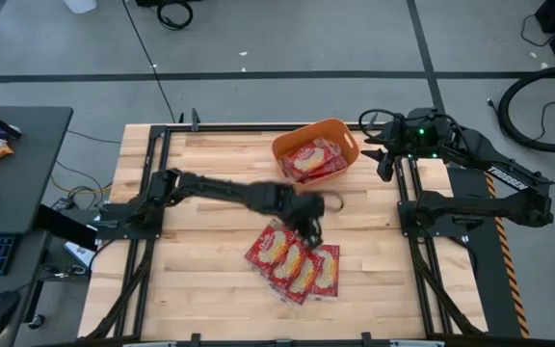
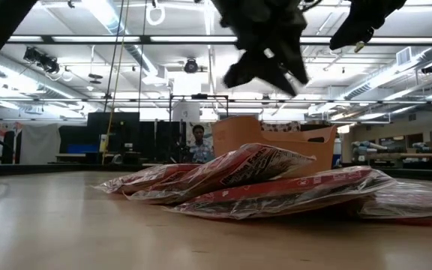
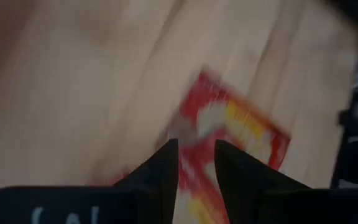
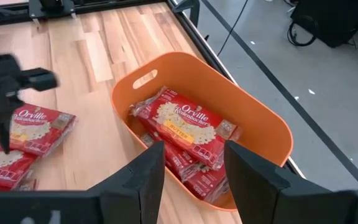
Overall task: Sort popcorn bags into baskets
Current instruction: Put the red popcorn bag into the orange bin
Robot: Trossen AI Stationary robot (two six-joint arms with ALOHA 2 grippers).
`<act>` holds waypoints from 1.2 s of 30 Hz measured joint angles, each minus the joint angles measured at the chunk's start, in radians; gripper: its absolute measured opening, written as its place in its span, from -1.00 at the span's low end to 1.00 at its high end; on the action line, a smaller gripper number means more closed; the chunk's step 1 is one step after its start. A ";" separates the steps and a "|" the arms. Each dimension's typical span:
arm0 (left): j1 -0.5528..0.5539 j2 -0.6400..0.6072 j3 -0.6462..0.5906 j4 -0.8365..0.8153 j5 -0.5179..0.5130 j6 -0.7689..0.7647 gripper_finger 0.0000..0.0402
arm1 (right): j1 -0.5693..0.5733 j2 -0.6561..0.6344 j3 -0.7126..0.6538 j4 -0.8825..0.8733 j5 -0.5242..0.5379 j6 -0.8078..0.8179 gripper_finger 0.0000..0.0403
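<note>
Wooden planks make up the table (image 1: 210, 280), with grey floor around it. From above, the left gripper (image 1: 308, 227) hangs over the far end of a loose pile of popcorn bags (image 1: 295, 262) at mid-table, while the orange basket (image 1: 340, 132) sits toward the far edge holding more bags (image 1: 310, 160). The left wrist view shows those fingers (image 3: 166, 168) a small gap apart, nothing between them, a bag (image 3: 235, 134) below. The level view adds that the left gripper (image 2: 265, 67) is well above the pile (image 2: 276, 187). The right gripper (image 4: 188, 165), fingers apart and empty, waits above the basket (image 4: 260, 118), and its camera alone reads the bags (image 4: 182, 121) inside.
</note>
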State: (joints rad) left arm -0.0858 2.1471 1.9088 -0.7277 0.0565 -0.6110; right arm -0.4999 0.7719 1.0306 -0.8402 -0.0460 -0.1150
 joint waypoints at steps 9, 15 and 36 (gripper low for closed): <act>-0.150 0.000 -0.064 -0.090 -0.195 -0.261 -0.20 | 0.000 0.000 0.000 0.000 0.000 0.000 -0.16; -0.196 0.000 -0.068 -0.155 -0.325 -0.255 0.08 | 0.000 0.000 0.000 0.000 -0.001 0.000 -0.16; -0.240 0.127 -0.068 -0.214 -0.360 -0.259 0.08 | 0.000 0.000 -0.001 -0.002 -0.034 0.007 -0.16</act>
State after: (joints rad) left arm -0.3256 2.2739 1.8411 -0.9418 -0.3031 -0.8700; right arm -0.5003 0.7719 1.0298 -0.8420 -0.0795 -0.1081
